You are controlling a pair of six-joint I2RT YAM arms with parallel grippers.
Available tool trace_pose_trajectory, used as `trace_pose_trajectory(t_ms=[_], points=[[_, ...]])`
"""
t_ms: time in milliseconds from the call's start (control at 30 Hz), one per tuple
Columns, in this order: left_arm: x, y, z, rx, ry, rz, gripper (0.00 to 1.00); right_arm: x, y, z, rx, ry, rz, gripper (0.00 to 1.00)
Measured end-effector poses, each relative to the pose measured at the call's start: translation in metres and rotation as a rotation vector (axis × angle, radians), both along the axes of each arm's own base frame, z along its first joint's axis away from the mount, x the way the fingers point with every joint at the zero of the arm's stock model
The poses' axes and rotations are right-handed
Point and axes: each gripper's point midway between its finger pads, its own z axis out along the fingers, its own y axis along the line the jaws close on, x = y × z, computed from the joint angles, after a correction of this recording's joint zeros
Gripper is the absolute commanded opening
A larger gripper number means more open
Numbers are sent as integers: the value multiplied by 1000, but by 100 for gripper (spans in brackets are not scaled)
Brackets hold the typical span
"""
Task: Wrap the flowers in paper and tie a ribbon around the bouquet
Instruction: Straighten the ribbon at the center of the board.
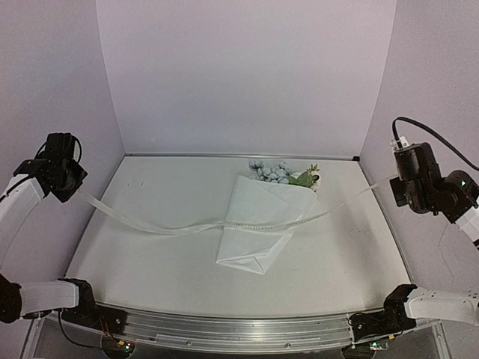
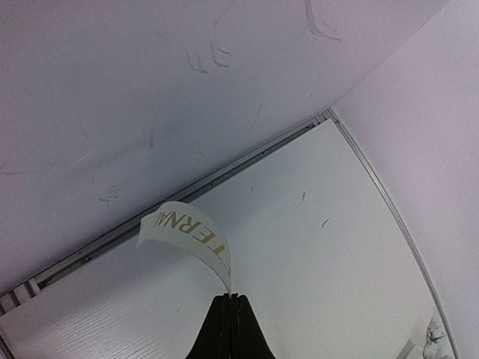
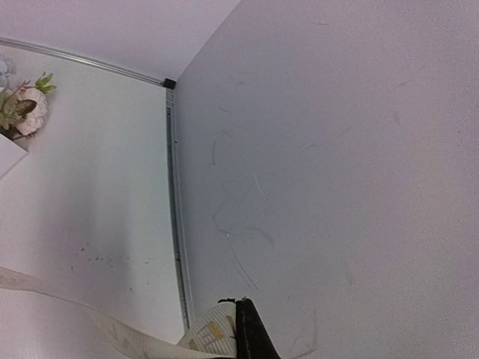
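Left gripper and right gripper each pinch one end of the ribbon, which sags between them across the bouquet; it looks limp, light and probably slippery.

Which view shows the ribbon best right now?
Top external: the ribbon spans from left gripper to right gripper across the bouquet. Left wrist shows only its lettered end; right wrist, a short stretch.
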Motion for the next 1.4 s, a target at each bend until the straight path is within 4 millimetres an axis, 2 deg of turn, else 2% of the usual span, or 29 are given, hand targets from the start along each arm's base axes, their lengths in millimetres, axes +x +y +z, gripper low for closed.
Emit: trace_pose_trajectory(t_ms=[267,533,667,833,967,1067,1100,1167,1233,1267,1333,1400], points=[[-17,12,-10,34,63,48,0,-34,-45,-7,-137,58,-128,0],[-23,17,-12,56,74,68,0,-49,-64,-13,-194,124,-193,0],[-23,14,-44,39,143,56,0,-42,-69,-35,-202,221,-243,0],[-23,8,-94,3,255,34,0,-28,-86,-81,-149,397,-380,0],[-20,10,-120,-37,296,51,0,-26,-98,-110,-99,489,-468,0],[-19,10,-134,-65,314,53,1,-24,-101,-123,-73,520,-502,17],[-18,10,-136,-73,316,51,7,-23,-100,-127,-59,528,-508,24],[-15,8,-139,-87,315,44,24,-22,-98,-136,-33,543,-512,41],[-12,5,-141,-102,308,37,51,-22,-94,-142,1,550,-517,62],[-11,5,-141,-109,303,36,61,-22,-93,-145,18,552,-518,69],[-8,2,-141,-123,294,29,77,-23,-89,-149,59,556,-522,82],[-6,0,-141,-137,288,17,86,-26,-85,-153,97,565,-524,94]])
